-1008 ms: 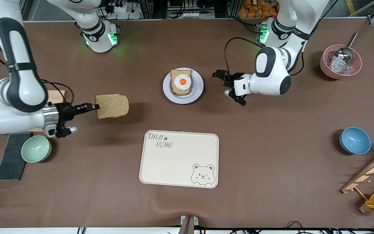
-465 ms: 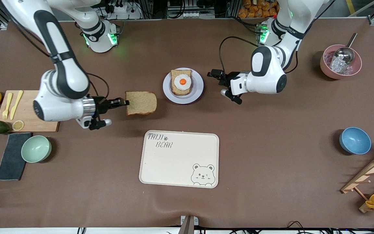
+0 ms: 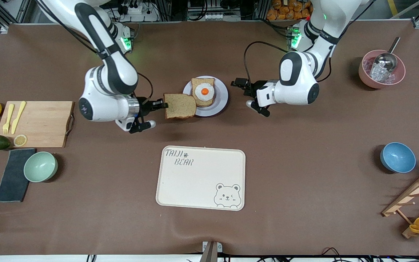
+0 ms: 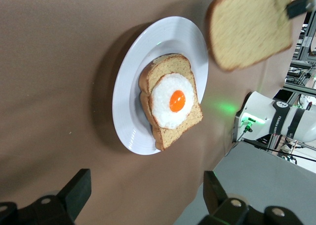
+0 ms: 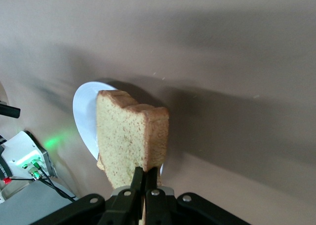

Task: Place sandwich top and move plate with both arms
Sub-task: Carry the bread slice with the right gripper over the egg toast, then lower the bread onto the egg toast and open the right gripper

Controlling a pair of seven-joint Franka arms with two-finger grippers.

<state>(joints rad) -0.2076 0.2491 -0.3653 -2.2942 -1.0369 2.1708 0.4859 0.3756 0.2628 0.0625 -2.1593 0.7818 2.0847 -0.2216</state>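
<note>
One sandwich top (image 3: 180,106) in right hand (image 3: 163,105)

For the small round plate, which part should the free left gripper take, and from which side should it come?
Probably the bare rim of the plate toward the left arm's end of the table. The open left gripper hangs beside that edge. The egg-topped slice leaves the rim free there, while the sandwich top, held in the right gripper, is over the rim at the right arm's end.

L end effector (image 3: 239,87) agape, R end effector (image 3: 164,105) seemingly clamped.
</note>
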